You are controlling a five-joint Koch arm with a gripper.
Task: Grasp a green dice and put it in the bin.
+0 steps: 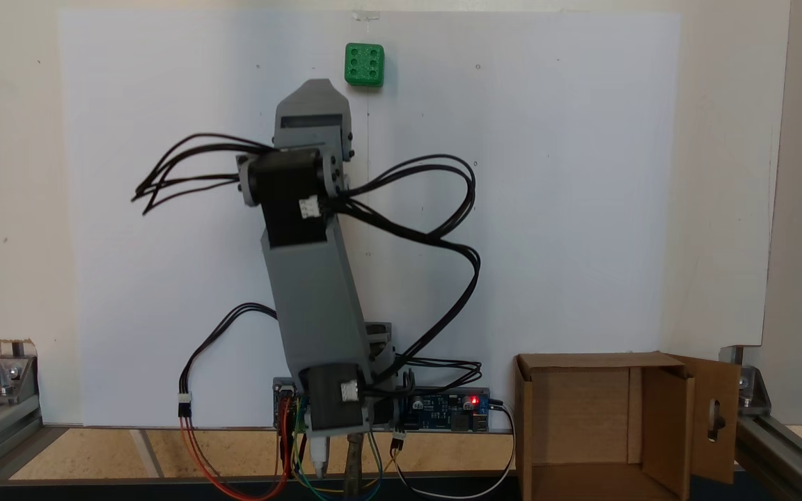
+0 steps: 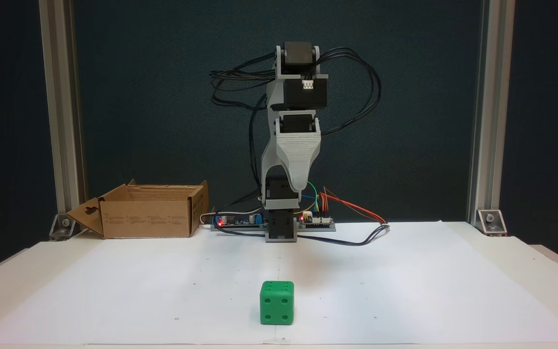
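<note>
High above the white sheet (image 2: pixel 405 271), the gripper (image 2: pixel 297 186) points down; whether its jaws are spread I cannot tell. Far ahead sits the green dice (image 2: pixel 277 303), well apart from the cardboard box (image 2: pixel 148 215). Full reach may nudge it away.

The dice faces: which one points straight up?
The six-pip face of the green dice, two rows of three seen from above; the four-pip face fronts the table-level camera.
</note>
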